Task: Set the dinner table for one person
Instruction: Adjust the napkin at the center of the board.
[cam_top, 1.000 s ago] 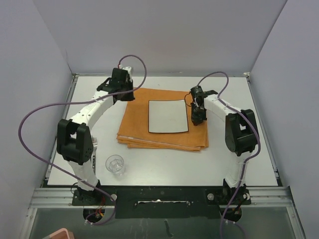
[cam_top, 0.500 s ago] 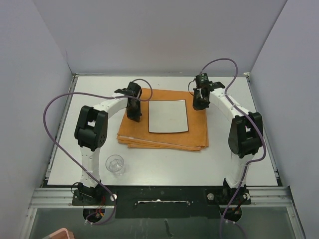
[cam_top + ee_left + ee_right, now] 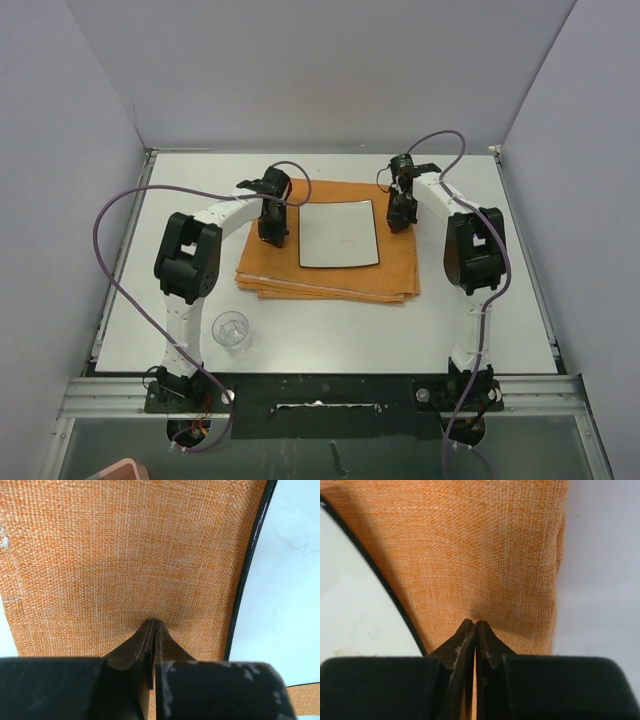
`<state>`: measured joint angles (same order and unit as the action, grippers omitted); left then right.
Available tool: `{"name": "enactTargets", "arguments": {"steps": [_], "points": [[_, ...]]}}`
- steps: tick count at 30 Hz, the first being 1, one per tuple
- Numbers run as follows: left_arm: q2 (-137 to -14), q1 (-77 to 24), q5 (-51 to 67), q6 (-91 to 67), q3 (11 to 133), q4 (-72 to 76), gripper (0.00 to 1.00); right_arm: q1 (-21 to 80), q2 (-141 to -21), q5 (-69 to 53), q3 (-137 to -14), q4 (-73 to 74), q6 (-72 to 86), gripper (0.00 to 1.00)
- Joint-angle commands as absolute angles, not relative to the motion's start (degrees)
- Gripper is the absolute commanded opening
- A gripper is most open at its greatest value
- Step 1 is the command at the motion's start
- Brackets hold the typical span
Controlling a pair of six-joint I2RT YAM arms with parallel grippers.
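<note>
The off-white dinner table (image 3: 500, 300) carries a folded orange cloth mat (image 3: 330, 280) with a square white plate (image 3: 338, 232) on it. My left gripper (image 3: 272, 232) is shut, its tips down on the mat just left of the plate. In the left wrist view the shut tips (image 3: 154, 622) touch the orange weave (image 3: 100, 555), with the plate's dark rim (image 3: 245, 580) to the right. My right gripper (image 3: 400, 218) is shut, its tips on the mat just right of the plate. In the right wrist view the tips (image 3: 475, 623) rest on the cloth (image 3: 495, 545).
A clear drinking glass (image 3: 231, 330) stands on the table near the front left, beside the left arm's base. Grey walls enclose the table at the back and on both sides. The mat's right edge lies close to my right gripper, with bare table (image 3: 600, 580) beyond.
My left gripper moved from the mat's back left corner to the mat beside the plate's left edge. My right gripper went toward the back, then settled at the plate's right edge.
</note>
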<state>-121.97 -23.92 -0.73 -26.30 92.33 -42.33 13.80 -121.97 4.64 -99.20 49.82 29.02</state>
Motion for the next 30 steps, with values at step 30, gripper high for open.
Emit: {"name": "enactTargets", "arguments": {"steps": [30], "points": [[-121.14,-30.94,3.95,-29.66,86.41,-43.15,0.0,11.08,-134.77,2.2,-115.9,52.91,27.41,0.0]]}}
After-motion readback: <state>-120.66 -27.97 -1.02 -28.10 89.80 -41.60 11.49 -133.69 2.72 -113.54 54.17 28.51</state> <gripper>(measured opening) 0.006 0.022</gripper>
